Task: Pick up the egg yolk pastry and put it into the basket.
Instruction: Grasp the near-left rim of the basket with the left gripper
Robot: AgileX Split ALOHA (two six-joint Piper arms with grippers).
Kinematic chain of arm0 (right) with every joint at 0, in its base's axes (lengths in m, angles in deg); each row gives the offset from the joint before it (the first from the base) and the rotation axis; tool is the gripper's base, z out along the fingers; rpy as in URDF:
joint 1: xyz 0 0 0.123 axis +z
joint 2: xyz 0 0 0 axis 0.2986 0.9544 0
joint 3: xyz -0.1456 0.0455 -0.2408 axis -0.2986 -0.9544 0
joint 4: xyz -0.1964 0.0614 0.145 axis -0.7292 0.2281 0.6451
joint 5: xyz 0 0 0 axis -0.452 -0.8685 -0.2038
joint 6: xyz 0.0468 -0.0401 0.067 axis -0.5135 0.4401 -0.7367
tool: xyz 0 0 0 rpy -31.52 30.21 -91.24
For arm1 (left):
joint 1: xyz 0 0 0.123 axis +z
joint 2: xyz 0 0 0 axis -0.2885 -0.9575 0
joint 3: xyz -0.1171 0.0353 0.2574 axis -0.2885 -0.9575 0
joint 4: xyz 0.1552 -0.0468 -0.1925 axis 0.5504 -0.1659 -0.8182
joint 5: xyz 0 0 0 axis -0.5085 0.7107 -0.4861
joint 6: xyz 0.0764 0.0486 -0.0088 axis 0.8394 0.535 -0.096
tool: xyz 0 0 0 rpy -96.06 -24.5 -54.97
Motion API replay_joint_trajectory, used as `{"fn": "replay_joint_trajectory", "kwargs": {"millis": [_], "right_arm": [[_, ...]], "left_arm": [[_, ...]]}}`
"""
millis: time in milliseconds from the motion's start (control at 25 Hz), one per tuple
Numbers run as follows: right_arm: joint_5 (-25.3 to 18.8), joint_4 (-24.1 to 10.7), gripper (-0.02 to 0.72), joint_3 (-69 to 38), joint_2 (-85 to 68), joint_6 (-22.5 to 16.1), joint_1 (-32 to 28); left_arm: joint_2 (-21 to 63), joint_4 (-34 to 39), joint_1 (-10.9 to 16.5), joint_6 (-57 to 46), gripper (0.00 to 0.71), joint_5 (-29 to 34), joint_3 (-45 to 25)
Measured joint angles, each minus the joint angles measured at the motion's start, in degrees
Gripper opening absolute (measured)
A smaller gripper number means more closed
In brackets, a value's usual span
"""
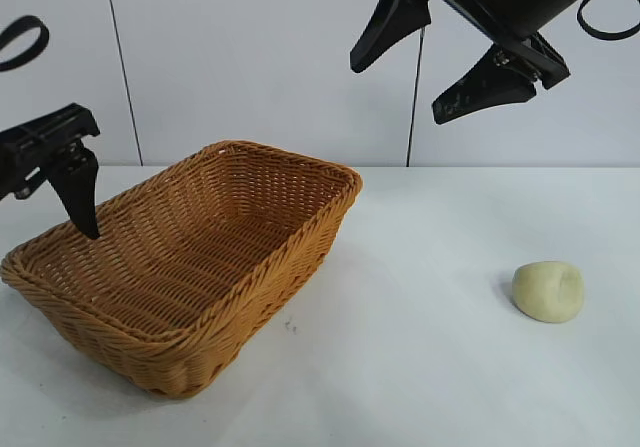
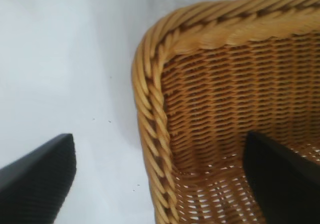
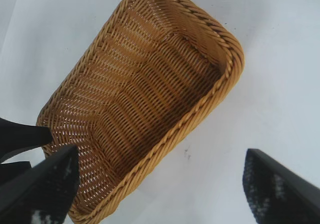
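Observation:
The egg yolk pastry (image 1: pixel 547 291), a small pale yellow lump, lies on the white table at the right, well apart from the basket (image 1: pixel 283 151). The orange-brown wicker basket stands left of centre with nothing inside it. My right gripper (image 1: pixel 397 91) hangs high above the table between basket and pastry, open, with nothing between its fingers; from its wrist the basket (image 3: pixel 231 49) fills the view and the pastry is out of sight. My left gripper (image 2: pixel 160 146) is open, straddling the basket's near-left corner rim (image 2: pixel 144 98), one finger over the inside and one outside.
The white table (image 1: pixel 420 367) stretches bare between basket and pastry and on to the front edge. A white panelled wall stands behind. The left arm's finger (image 3: pixel 22 136) shows beside the basket in the right wrist view.

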Motion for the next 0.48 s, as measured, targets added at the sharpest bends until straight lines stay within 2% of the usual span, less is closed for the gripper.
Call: {"fn": "replay_joint_trajectory", "kwargs": {"millis": [240, 400, 480], "right_arm": [[0.12, 0.0, 0.613, 0.0, 0.0, 0.0, 0.0], [0.12, 0.0, 0.613, 0.0, 0.0, 0.0, 0.0], [0.12, 0.0, 0.613, 0.0, 0.0, 0.0, 0.0]], "left_arm": [[-7.55, -2.71, 0.0, -0.05, 0.696, -5.89, 0.0], [-10.59, -4.85, 0.0, -0.05, 0.69, -6.87, 0.0], [-10.71, -4.91, 0.0, 0.0, 0.615, -7.1, 0.0]]}}
